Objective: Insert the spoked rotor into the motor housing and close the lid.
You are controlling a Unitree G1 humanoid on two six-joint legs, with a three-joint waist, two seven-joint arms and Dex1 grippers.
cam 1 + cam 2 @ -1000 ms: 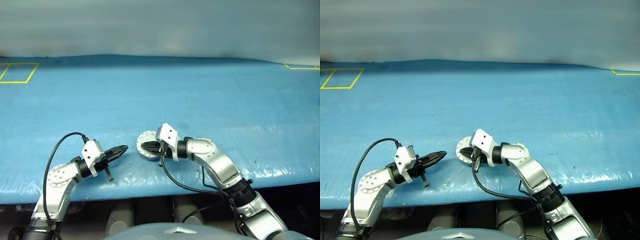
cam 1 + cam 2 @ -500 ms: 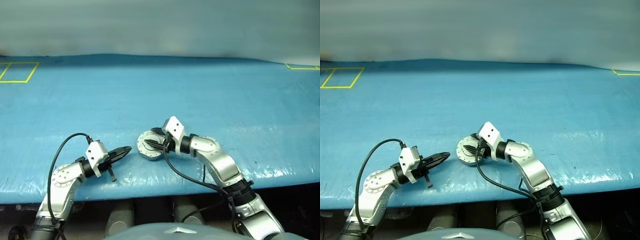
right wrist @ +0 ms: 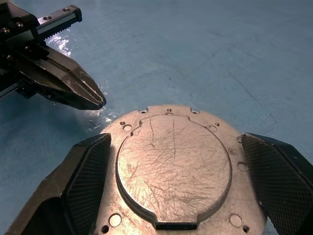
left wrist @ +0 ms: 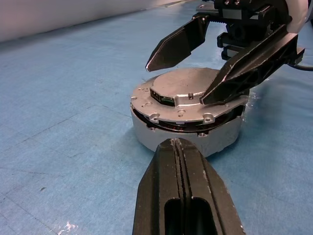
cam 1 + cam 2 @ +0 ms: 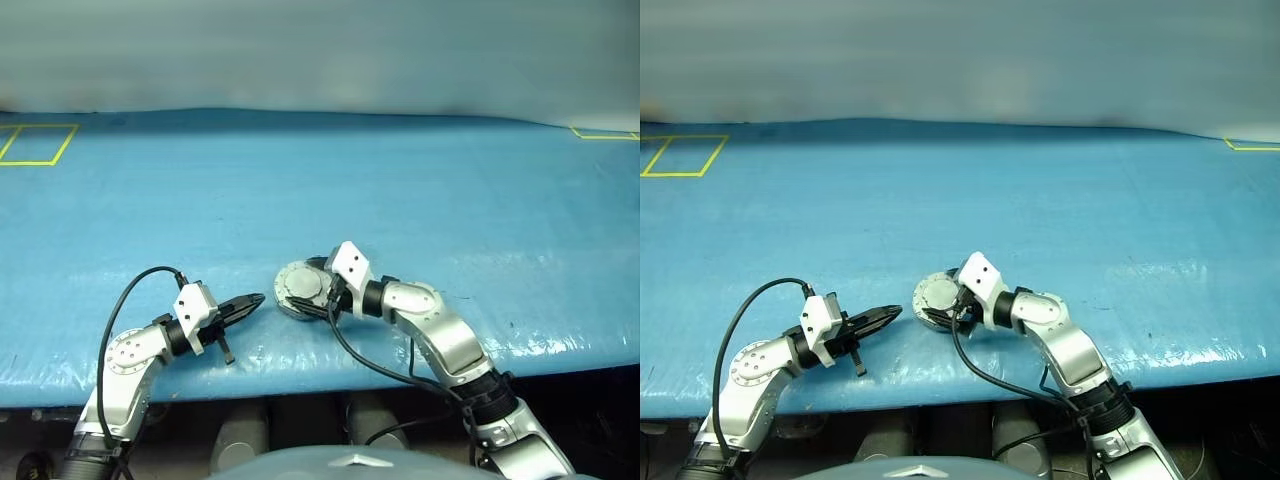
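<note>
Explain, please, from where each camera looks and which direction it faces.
Left and right eye views: from the head, forward and down over the blue table; both arms show.
Left wrist view: along the shut left pincer toward the lid on the motor housing.
Right wrist view: down onto the lid, between the open right pincer's fingers.
All views share the lid.
</note>
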